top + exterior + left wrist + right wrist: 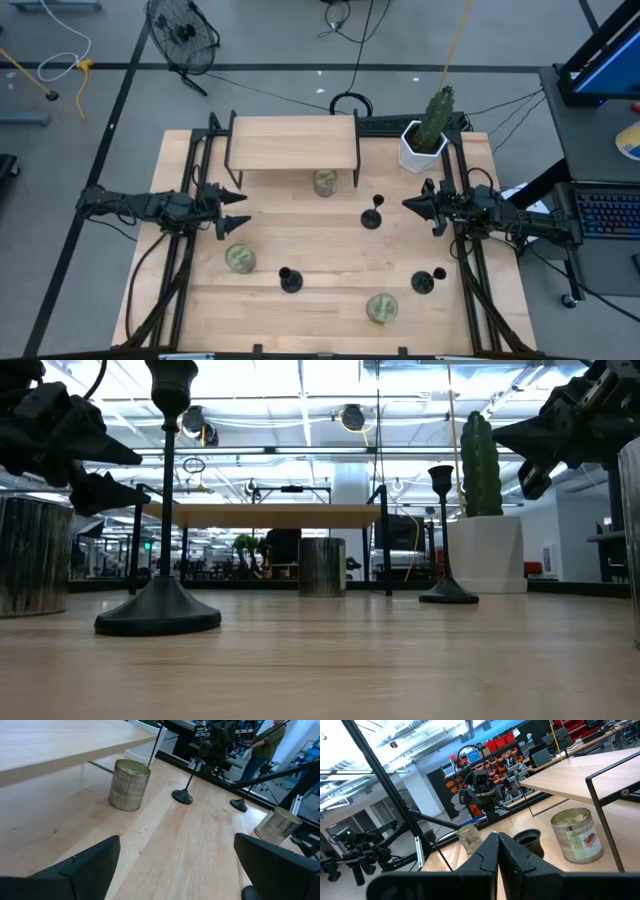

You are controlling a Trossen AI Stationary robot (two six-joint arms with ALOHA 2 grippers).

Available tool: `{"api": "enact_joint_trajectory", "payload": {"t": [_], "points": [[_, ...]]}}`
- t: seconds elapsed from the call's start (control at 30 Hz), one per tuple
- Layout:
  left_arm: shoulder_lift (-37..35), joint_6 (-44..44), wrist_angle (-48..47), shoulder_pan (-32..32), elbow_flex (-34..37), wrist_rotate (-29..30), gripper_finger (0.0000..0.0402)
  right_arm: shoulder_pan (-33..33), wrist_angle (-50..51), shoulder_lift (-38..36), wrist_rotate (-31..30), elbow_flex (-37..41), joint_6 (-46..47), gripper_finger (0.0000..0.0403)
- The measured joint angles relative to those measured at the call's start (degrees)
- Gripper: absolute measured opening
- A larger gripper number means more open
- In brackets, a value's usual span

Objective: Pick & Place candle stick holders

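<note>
Three black candle stick holders stand upright on their round bases on the wooden table: one mid-table [372, 215], one toward the near edge [290, 280], one near right [425, 282]. In the low view two show, one close [160, 605] and one farther off [445, 590]. My left gripper [238, 210] hangs open above the table's left side, with nothing between its fingers [85, 870]. My right gripper [410, 205] is shut and empty at the right side, level with the mid-table holder, whose cup top [527, 840] shows just past its fingertips [498, 855].
A wooden shelf on black legs [290, 140] stands at the far middle, with a greenish-gold tin [324, 182] at its front edge. Two more tins sit near left [240, 258] and near middle [382, 307]. A cactus in a white pot [425, 140] stands far right.
</note>
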State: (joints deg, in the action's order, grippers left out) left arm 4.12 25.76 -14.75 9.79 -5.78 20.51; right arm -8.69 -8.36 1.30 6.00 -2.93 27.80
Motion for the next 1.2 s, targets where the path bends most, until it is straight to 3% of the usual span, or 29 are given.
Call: {"api": "enact_joint_trajectory", "payload": {"t": [0.77, 0.87, 0.97, 1.07, 1.2], "points": [[0.0, 0.4, 0.5, 0.0, 0.0, 0.0, 0.0397, 0.0, 0.0, 0.0, 0.0, 0.0, 0.0, 0.0002], [0.0, 0.5, 4.8, 0.0, 0.0, 0.1, 0.0397, 0.0, 0.0, 0.0, 0.0, 0.0, 0.0, 0.0002], [0.0, 1.6, 15.1, 0.0, 0.0, 0.2, 0.0397, 0.0, 0.0, 0.0, 0.0, 0.0, 0.0, 0.0002], [0.4, 1.0, 21.0, 0.9, -1.3, -5.9, 0.0397, 0.0, 0.0, 0.0, 0.0, 0.0, 0.0, 0.0002], [6.1, 3.2, 11.0, 4.0, -8.9, -7.8, 0.0397, 0.0, -0.1, 0.0, 0.0, 0.0, 0.0, 0.0002]]}}
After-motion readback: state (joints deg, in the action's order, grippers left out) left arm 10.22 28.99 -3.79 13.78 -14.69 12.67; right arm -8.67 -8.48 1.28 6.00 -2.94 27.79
